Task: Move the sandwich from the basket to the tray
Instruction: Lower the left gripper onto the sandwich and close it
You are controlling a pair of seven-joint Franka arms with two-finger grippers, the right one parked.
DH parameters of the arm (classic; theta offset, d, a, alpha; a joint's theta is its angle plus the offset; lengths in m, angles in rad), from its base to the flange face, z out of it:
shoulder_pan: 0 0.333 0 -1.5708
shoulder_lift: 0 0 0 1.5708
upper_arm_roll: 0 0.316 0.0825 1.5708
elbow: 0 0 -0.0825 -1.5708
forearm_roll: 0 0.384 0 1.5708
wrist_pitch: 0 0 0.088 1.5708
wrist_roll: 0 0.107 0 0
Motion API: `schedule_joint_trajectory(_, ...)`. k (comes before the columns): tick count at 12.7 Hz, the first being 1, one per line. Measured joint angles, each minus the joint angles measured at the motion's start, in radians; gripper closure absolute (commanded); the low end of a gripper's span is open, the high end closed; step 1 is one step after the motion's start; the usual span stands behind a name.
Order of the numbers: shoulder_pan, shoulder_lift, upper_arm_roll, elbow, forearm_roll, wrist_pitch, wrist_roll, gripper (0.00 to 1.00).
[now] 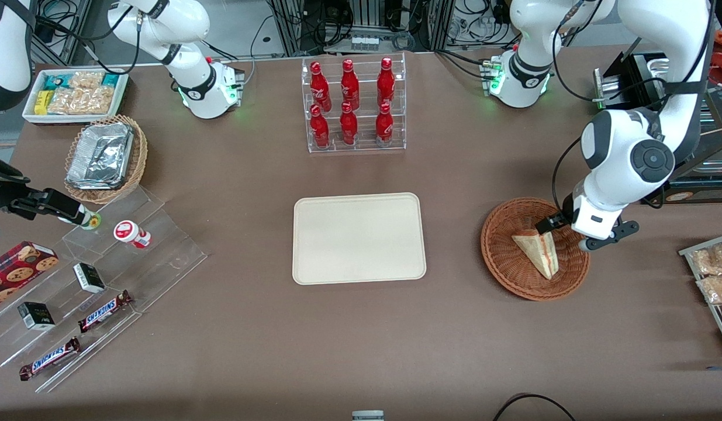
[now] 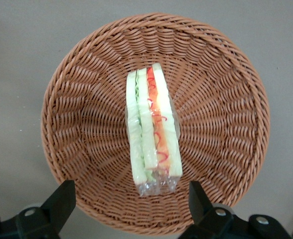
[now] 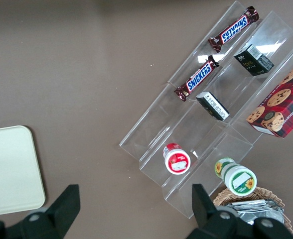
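Hovering above the basket (image 2: 76,94), the gripper (image 2: 131,209) is standing wide open and empty, fingers (image 2: 62,199) straddling the sandwich (image 2: 151,129) lying inside; descending straight and closing across the bread faces should be gripping it securely for the tray (image 1: 359,238).

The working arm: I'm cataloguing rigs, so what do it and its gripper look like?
The arm has glossy white shells, dark grey joint caps, black cables and a green-lit base. Its gripper, above the basket, has black fingers.
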Motion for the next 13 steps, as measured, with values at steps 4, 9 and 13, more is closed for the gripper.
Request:
schedule_joint_trajectory(4,-0.001,0.041,-0.004,0.0,-0.001,0.056,-0.058,0.0)
schedule_joint_trajectory(9,-0.002,0.082,-0.006,0.0,-0.001,0.088,-0.063,0.0)
schedule_joint_trajectory(13,-0.002,0.108,-0.006,0.0,-0.001,0.108,-0.065,0.42)
